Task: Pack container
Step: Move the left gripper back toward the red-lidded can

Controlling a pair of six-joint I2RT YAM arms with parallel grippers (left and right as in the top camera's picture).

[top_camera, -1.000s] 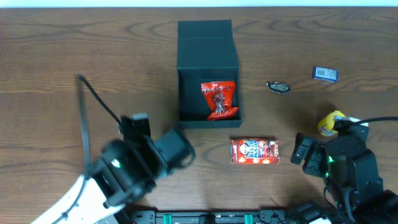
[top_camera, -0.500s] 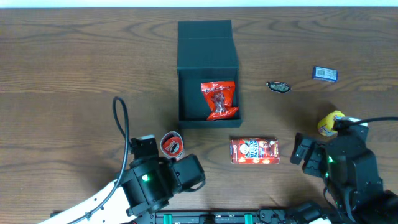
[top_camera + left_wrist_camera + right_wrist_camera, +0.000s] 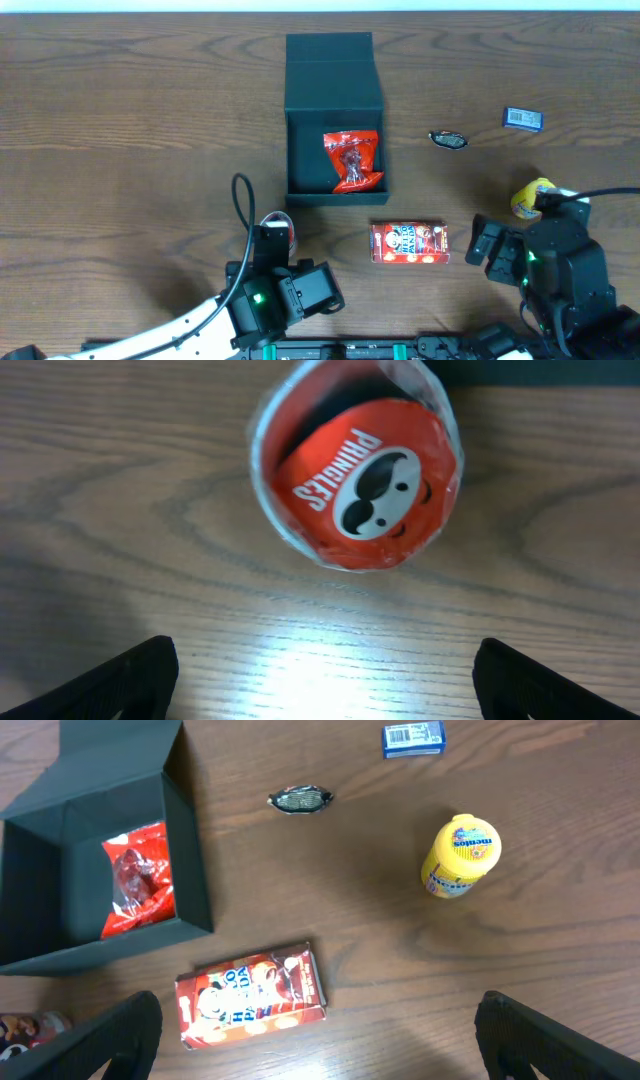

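Note:
The dark teal container [image 3: 300, 150] stands open at mid-table with its lid folded back, and a red snack bag [image 3: 352, 160] lies inside; it also shows in the right wrist view [image 3: 185, 840]. A small red Pringles can [image 3: 357, 470] stands on the wood just ahead of my open, empty left gripper [image 3: 325, 680]; from overhead it [image 3: 279, 228] peeks out beside the left arm. A red snack carton [image 3: 409, 242] lies below the container. My right gripper [image 3: 318, 1038] is open and empty, near the carton [image 3: 252, 995].
A yellow Mentos bottle [image 3: 530, 196] lies at the right, also in the right wrist view [image 3: 460, 855]. A small dark wrapped candy [image 3: 448, 139] and a blue packet [image 3: 522, 118] lie at the far right. The left arm's cable [image 3: 240, 200] loops up left of the can.
My left arm has swung right along the front edge, bringing its gripper to just in front of the Pringles can. The right arm and the other items have not moved.

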